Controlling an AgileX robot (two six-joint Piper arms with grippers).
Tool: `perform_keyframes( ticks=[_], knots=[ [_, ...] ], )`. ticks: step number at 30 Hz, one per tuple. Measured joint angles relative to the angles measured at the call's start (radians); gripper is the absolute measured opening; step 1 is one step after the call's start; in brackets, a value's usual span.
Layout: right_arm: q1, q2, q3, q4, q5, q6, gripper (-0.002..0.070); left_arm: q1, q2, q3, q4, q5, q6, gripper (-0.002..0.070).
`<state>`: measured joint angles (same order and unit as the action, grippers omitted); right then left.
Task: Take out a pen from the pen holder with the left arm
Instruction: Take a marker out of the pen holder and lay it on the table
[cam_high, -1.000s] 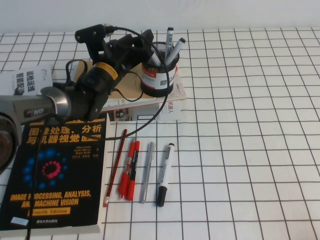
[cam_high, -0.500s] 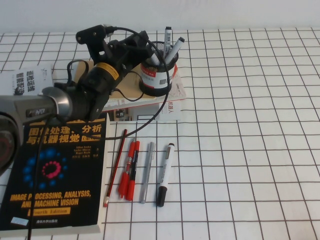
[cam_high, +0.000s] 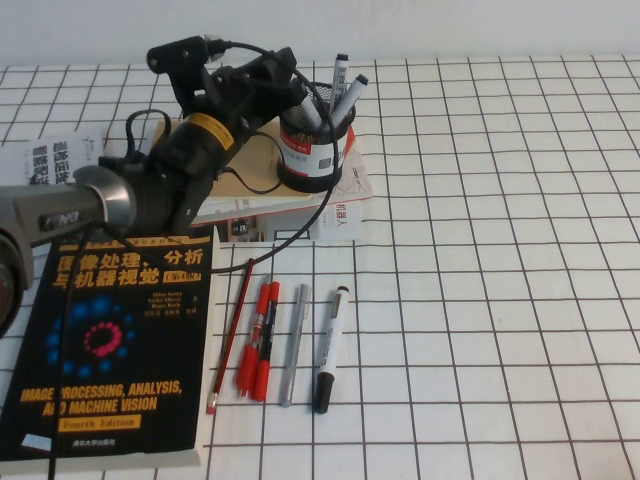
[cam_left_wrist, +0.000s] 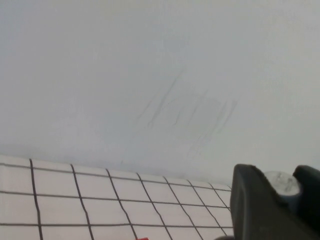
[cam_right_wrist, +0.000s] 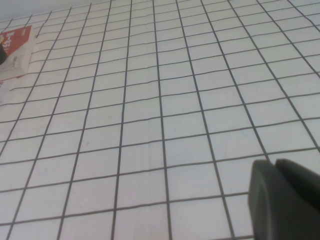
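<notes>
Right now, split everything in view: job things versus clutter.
Job: left gripper, at the holder, shut on a pen.
Lying about: book, pencil, red pens, silver pen, marker; right gripper, parked over the table.

Site reads as a robotics research lab bench. Evidence I see: a white table sheet (cam_high: 500, 300) ruled in a black grid behind the left claw (cam_high: 300, 100), and a bare white wall (cam_high: 450, 25) beyond it. A mesh pen holder (cam_high: 315, 150) with a marker (cam_high: 306, 112) stands directly under the claw. Well back toward the arm's base lies an image-processing and machine-vision textbook (cam_high: 110, 350). A pencil (cam_high: 230, 335), red pens (cam_high: 258, 340), a silver pen (cam_high: 293, 345) and a black marker (cam_high: 330, 350) are lined up beside it.
</notes>
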<state>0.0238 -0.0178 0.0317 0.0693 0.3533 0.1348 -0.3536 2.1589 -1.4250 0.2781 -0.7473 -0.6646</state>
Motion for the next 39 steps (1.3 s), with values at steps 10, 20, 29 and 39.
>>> perform_keyframes(
  ticks=[10, 20, 29, 39],
  knots=[
    [0.000, 0.000, 0.000, 0.000, 0.000, 0.000, -0.0017, 0.028, -0.103, 0.000, 0.100, 0.010, 0.039, 0.0113],
    [0.000, 0.000, 0.000, 0.000, 0.000, 0.000, -0.0016, 0.031, -0.380, 0.000, 0.343, 0.285, 0.117, 0.0113],
    [0.000, 0.000, 0.000, 0.000, 0.000, 0.000, -0.0017, -0.092, -0.711, 0.002, 0.524, 0.955, -0.009, 0.0113],
    [0.000, 0.000, 0.000, 0.000, 0.000, 0.000, -0.0016, -0.171, -0.709, 0.019, -0.010, 1.583, 0.373, 0.0113]
  ],
)
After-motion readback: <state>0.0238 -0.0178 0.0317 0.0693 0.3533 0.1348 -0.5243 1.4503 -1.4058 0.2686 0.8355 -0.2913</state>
